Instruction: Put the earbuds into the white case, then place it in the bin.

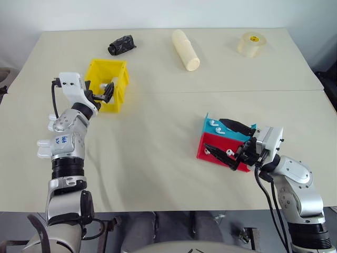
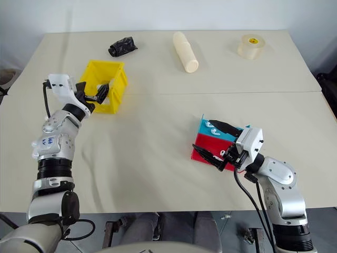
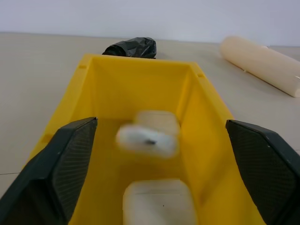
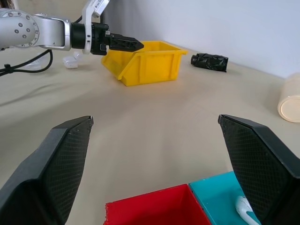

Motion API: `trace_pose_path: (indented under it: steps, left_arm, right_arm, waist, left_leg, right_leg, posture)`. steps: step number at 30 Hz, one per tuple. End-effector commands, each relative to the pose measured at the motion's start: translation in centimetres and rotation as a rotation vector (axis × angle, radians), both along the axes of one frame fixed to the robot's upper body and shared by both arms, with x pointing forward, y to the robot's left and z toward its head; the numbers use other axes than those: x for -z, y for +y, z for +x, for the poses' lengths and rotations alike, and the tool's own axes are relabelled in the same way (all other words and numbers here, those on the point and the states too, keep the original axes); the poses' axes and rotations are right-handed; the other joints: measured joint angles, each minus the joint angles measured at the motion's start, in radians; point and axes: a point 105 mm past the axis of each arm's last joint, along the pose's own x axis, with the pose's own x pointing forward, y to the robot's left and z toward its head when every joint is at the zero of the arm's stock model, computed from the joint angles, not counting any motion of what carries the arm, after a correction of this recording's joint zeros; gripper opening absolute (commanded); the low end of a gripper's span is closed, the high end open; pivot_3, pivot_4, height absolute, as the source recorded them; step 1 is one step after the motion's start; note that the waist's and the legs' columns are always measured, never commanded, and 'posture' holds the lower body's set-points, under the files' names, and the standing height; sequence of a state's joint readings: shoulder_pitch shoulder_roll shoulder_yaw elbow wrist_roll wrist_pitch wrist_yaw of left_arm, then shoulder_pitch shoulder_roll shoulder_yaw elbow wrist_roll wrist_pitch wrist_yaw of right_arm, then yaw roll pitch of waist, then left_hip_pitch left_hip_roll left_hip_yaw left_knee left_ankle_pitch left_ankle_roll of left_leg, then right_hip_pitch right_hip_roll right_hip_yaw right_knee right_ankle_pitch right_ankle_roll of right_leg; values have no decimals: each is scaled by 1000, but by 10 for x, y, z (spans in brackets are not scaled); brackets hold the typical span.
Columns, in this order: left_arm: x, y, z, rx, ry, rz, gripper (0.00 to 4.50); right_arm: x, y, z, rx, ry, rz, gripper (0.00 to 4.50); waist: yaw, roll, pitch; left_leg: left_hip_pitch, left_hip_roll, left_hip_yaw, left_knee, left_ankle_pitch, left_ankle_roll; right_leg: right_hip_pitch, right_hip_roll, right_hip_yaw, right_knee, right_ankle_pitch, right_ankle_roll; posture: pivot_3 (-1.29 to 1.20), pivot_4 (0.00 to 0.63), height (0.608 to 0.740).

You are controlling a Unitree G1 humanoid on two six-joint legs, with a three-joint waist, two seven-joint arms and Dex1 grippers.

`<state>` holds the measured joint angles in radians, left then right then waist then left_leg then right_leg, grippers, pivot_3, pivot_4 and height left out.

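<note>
Glossy white hinged plastic case [image 3: 147, 139] in yellow plastic bin [image 3: 91, 84]: light, slippery, grip flat sides; left gripper [image 3: 159, 173] and right gripper [image 4: 164, 164] fingers spread.

Robot test lab or workshop, plain beige bench [image 1: 158, 132] against a bare white wall, small sorting props laid out, yellow bin [image 1: 118, 79], red tray [image 1: 208, 150] and blue tray [image 1: 210, 125], tape roll [image 1: 251, 44], cream cylinder [image 1: 185, 49], crumpled black bag [image 1: 121, 45]
</note>
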<state>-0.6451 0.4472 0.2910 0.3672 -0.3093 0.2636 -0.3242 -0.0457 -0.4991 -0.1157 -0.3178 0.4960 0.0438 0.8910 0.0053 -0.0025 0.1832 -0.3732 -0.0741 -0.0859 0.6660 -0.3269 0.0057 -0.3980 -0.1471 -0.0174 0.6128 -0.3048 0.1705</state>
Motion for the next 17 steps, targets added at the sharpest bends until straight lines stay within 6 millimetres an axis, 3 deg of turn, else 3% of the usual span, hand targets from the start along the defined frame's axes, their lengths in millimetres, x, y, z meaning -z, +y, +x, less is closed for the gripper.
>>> trace_pose_path:
  steps: [1,5,9,13,17]
  left_arm:
    - [-21,-12,-20,148,-49,23,4474]
    - [-13,-41,-83,580,-37,232,4474]
    - [20,-36,-136,792,32,445,4474]
    - [33,-39,-152,820,33,530,4474]
    - [40,-42,-148,790,2,543,4474]
  right_arm:
    - [-10,0,-5,-17,-49,-12,4500]
    - [-9,-9,-4,-52,-21,-59,4500]
    - [-3,-20,-4,-121,42,-113,4500]
    - [-2,-24,-3,-158,57,-143,4500]
    - [-3,-27,-2,-174,62,-158,4500]
  waist:
    - [-2,0,0]
    - [-15,0,0]
    - [-12,1,0]
    - [5,1,1]
    - [17,2,1]
  left_leg:
    - [0,0,0,0,0,0]
    - [0,0,1,-1,0,0]
    - [2,2,1,-3,0,0]
    - [3,2,0,-2,0,0]
    - [3,1,0,-2,-1,0]
  right_leg:
    - [0,0,0,0,0,0]
    - [0,-1,2,-1,0,0]
    - [1,-1,2,-3,0,-1]
    - [3,-1,0,-7,-1,-2]
    - [4,-1,0,-8,-1,-2]
  posture:
    - [0,150,740]
    - [0,150,740]
    - [0,150,740]
    - [0,150,740]
    - [0,150,740]
